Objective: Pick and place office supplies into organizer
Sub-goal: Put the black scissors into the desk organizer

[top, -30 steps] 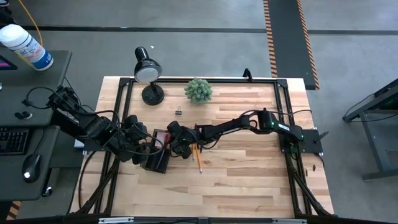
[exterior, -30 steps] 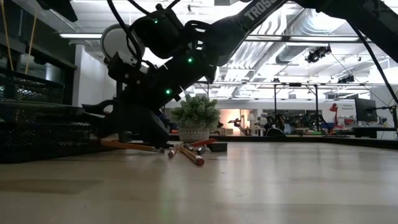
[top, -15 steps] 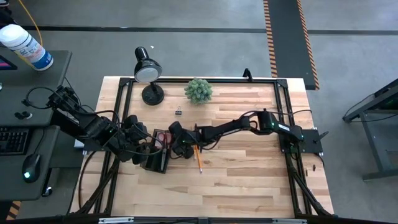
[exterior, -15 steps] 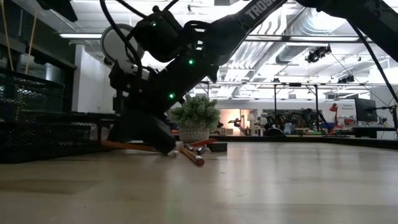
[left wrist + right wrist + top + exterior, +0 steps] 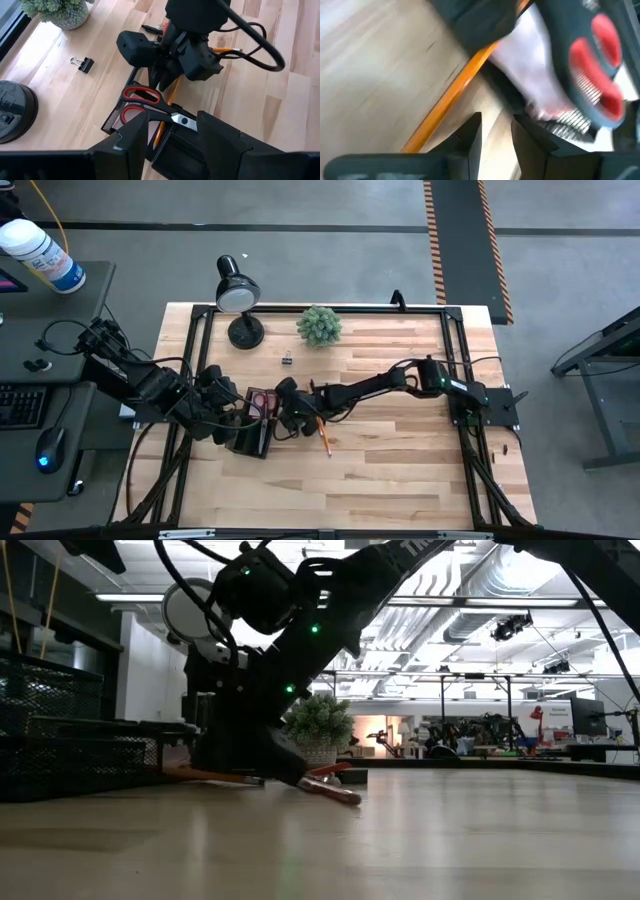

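The black organizer (image 5: 252, 436) lies left of the table's centre. Red-handled scissors (image 5: 140, 98) and an orange pencil (image 5: 170, 99) lie in it. My left gripper (image 5: 172, 132) hangs over the organizer's left side, fingers apart. My right gripper (image 5: 497, 135) points steeply down at the organizer's right side, with a narrow gap and nothing between its fingers. The orange pencil (image 5: 451, 97) passes beside its fingers. A second pencil (image 5: 323, 436) lies loose on the table to the right. My left gripper stands with its fingers (image 5: 131, 136) over the organizer's left side, coming slanting down from the table's left. They do not touch it.
A binder clip (image 5: 287, 359) lies behind the organizer. The green plant (image 5: 319, 325) and the black desk lamp (image 5: 238, 295) stand at the far edge. A dark pen (image 5: 150, 28) lies behind my right gripper. Bare wood stretches to the near and right sides.
My right gripper has turned a little, still pointing down beside the organizer. The loose pencil on the table has slid and turned a little toward the table's right.
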Available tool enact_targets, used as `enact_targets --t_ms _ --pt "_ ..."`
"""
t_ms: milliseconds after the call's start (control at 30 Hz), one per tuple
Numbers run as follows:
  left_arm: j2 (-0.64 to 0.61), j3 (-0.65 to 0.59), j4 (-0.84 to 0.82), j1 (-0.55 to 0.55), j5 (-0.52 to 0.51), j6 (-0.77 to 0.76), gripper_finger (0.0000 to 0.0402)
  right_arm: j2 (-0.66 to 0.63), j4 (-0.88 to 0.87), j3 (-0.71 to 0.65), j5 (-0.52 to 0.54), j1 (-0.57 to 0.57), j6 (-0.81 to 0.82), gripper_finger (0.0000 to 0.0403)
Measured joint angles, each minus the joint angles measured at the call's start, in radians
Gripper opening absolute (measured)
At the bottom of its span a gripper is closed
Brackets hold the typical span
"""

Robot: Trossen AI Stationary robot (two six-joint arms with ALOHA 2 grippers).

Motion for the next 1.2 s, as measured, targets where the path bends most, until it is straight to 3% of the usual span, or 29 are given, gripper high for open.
enact_targets --t_ms 500,1200 --pt "0.0 0.0 0.004 0.0 0.0 0.008 0.0154 -0.082 -0.025 0.0 0.077 0.042 -0.069 0.0097" --pt "0.0 0.0 0.005 0.0 0.0 0.011 0.0154 -0.088 0.06 0.0 -0.026 0.038 -0.272 0.0108"
